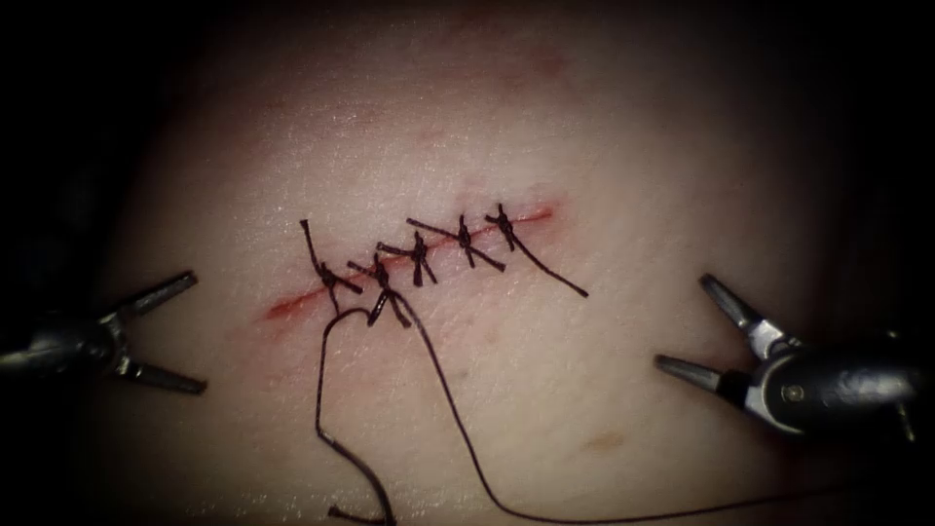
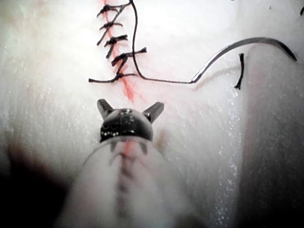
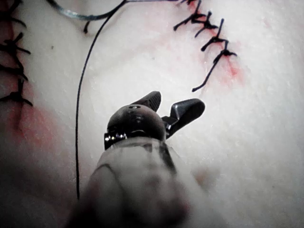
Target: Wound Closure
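Note:
The tissue (image 1: 604, 175) carries a slanted cut (image 1: 292, 304) closed along most of its length by several dark knotted stitches (image 1: 419, 255); its left end gapes red. The curved needle (image 1: 355, 472) lies loose on the tissue in front of the cut's left end, not in the tissue; it appears again as needle (image 2: 247, 42) and needle (image 3: 71, 12). Its thread (image 1: 319, 390) loops up to the left stitches. My left tool (image 1: 190, 334) rests left of the cut, jaws open, holding nothing. My right tool (image 1: 682, 321), to the right of the cut, is open and empty too.
A second long thread (image 1: 458, 419) runs from the stitches down and off toward the front right. A thread tail (image 1: 555, 273) trails from the rightmost stitch. A short cut end of thread (image 1: 339, 510) lies by the needle. Red fluid stains the cut's left end.

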{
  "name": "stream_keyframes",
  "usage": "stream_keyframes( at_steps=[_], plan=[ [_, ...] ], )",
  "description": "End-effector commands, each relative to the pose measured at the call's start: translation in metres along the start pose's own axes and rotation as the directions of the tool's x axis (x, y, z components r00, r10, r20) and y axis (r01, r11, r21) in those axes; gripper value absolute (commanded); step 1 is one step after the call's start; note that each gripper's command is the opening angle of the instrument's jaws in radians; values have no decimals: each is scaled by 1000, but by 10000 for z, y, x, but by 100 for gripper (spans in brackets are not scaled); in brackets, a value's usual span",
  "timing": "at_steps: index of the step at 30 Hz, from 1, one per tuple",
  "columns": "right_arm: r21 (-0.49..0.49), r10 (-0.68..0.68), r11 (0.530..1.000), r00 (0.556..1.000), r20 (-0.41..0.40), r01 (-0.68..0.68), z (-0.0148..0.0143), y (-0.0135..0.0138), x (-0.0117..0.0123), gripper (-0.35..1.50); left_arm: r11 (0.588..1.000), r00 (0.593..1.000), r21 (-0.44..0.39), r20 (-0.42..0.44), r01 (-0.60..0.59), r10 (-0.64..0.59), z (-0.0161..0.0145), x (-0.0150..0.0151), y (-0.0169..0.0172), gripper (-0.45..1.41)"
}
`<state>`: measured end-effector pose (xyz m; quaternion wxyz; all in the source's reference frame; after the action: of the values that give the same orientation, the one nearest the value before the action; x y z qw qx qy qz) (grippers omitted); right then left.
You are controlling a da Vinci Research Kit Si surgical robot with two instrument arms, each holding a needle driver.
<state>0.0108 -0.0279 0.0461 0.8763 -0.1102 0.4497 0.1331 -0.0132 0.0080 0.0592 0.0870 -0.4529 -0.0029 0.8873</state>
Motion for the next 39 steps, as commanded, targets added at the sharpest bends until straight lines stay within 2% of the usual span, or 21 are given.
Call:
stream_keyframes(
  at_steps=[1, 3, 5, 6, 8, 11, 14, 16, 19, 20, 24, 28, 31, 39],
  plan=[
    [1, 2, 1000, 1000, -1, -2, 4, -8, 0, 98, 1000, 1000, 10, -27, 13, -13, 7, 12, -5, 74],
    [1, 2, 1000, 1000, -1, -2, 4, -8, 0, 98, 997, 994, 43, -92, 70, -66, 7, 47, -16, 71],
    [1, 2, 1000, 1000, -1, -2, 4, -8, 0, 96, 992, 984, 55, -143, 117, -108, 7, 68, -20, 69],
    [1, 2, 1000, 1000, -1, -2, 3, -8, -1, 96, 984, 967, 61, -204, 166, -151, 5, 92, -20, 69],
    [3, 2, 1000, 1000, -3, -2, 3, -8, -1, 94, 977, 951, 61, -247, 205, -184, 2, 117, -19, 68],
    [3, 2, 1000, 1000, -3, -2, 4, -8, -1, 94, 959, 929, 54, -269, 279, -255, -8, 149, -26, 64],
    [3, 1, 1000, 1000, -4, -1, 4, -9, -1, 94, 943, 907, 68, -303, 327, -293, -19, 173, -39, 59],
    [2, 1, 1000, 1000, -4, -1, 4, -9, -1, 94, 939, 892, 71, -342, 337, -294, -21, 183, -37, 42],
    [2, 2, 1000, 1000, -3, -2, 6, -8, -2, 93, 937, 867, 20, -386, 350, -315, -5, 198, -27, 37],
    [1, 3, 1000, 1000, -2, -3, 7, -7, -2, 93, 933, 866, 23, -381, 360, -325, 1, 202, -23, 37],
    [-1, 3, 1000, 1000, -1, -3, 10, -8, -2, 93, 920, 891, 120, -321, 374, -320, 33, 210, -8, 37],
    [0, 3, 1000, 1000, -2, -3, 9, -8, -1, 93, 922, 906, 144, -288, 360, -309, 68, 209, 8, 39],
    [-2, 4, 1000, 1000, 3, -4, 8, -6, -2, 93, 924, 930, 184, -218, 336, -295, 95, 205, 20, 49],
    [-3, 3, 1000, 1000, 2, -3, 8, -7, -2, 93, 898, 966, 364, -21, 246, -256, 145, 188, 20, 52]
  ],
)
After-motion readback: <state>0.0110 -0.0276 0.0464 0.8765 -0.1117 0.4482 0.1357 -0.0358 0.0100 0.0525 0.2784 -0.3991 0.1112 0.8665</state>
